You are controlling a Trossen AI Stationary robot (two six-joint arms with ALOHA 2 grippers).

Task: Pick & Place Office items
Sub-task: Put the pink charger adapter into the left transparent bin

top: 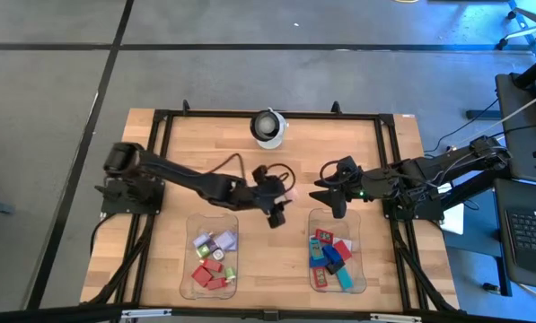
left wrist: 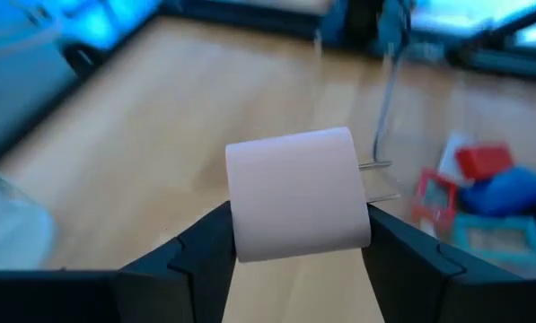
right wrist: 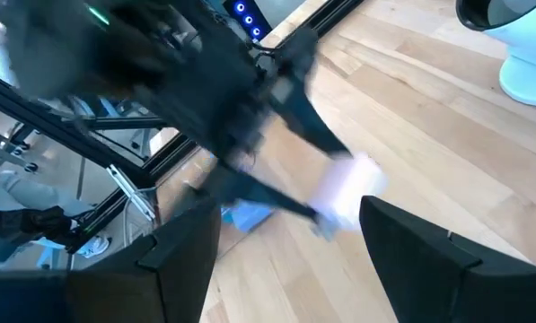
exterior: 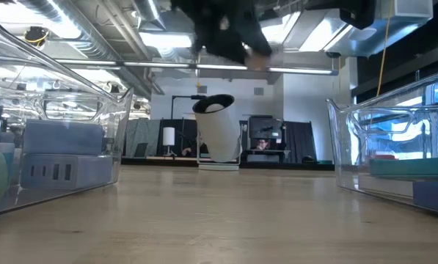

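Observation:
My left gripper [left wrist: 299, 238] is over the middle of the table [top: 281, 199], between the two trays, shut on a pale pink plug block [left wrist: 296, 193] with two metal prongs [left wrist: 380, 179]. My right gripper [right wrist: 294, 260] hovers just to its right [top: 332, 202], above the far end of the right tray, open and empty. The right wrist view shows the pink block [right wrist: 348, 193] in the blurred left gripper. Lilac, red and green items [top: 214, 258] lie in the left tray. Red, blue and teal items [top: 332, 254] lie in the right tray. My left gripper pinches the pink block by its two opposite side faces [left wrist: 241, 224], one finger [left wrist: 200, 256] on each. The prongs stick out sideways past one finger, toward the right tray. The block is lifted clear of the table.
A round white-and-black camera dome [top: 268, 127] stands at the table's far middle. Two clear trays, left [top: 193, 283] and right [top: 362, 278], sit near the front edge. A black frame [top: 160, 121] borders the tabletop. Bare wood lies between the trays [top: 272, 269].

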